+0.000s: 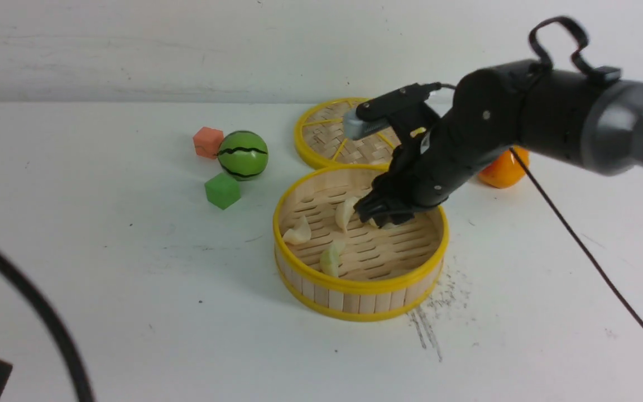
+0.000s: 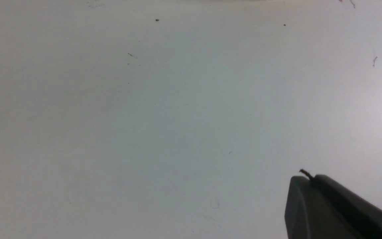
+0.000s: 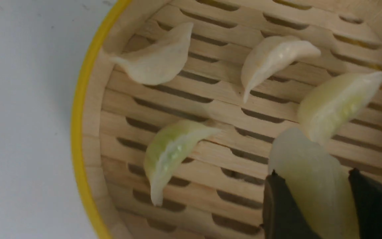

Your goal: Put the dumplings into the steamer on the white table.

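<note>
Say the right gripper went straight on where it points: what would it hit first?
Probably the slatted floor of the steamer: the right gripper points down into it, and the dumpling between its fingers would touch first. Depth is unclear.

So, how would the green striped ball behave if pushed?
The green striped ball is round and sits free on the white table, so it would likely roll. Its smooth skin may slip. The green cube near it might block it.

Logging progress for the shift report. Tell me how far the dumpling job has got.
Done: four dumplings lie on the steamer floor. In hand: the fifth dumpling is pinched in the right gripper, inside the steamer rim. Remaining: let it go and withdraw; no dumpling shows on the white table.
</note>
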{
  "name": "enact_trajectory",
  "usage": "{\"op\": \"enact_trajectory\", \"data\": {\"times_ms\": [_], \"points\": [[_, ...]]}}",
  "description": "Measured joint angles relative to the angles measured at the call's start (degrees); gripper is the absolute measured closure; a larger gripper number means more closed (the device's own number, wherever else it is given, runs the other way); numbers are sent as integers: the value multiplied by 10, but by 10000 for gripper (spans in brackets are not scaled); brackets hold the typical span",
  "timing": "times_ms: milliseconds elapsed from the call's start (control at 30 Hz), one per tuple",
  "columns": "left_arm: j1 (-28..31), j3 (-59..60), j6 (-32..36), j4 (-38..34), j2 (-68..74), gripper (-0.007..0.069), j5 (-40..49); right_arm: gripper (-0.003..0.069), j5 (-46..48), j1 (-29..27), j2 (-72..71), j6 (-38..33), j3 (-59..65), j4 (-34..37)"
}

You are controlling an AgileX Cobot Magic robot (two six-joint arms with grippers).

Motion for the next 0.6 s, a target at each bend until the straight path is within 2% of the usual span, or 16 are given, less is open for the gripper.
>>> {"op": "enact_trajectory", "data": {"times_ms": [67,133,233,267,300,400,533,600], "points": [[0,19,-13,4,-34,638,2,407,-12,0,22,20,0,-2],[0,49,-33,10,-79,638,3,375,-26,0,45,44,0,-2],[0,89,-65,21,-149,638,4,275,-33,0,58,71,0,-2],[0,94,-70,22,-153,638,4,275,-33,0,58,71,0,-2],[0,115,-87,32,-192,638,2,216,-32,0,54,80,-1,-2],[0,140,-108,48,-238,638,-10,186,-9,0,35,81,-8,-2],[0,161,-136,70,-292,636,-51,240,47,0,-47,81,-10,-2],[0,162,-139,71,-303,635,-70,319,60,2,-104,78,-5,-2]]}}
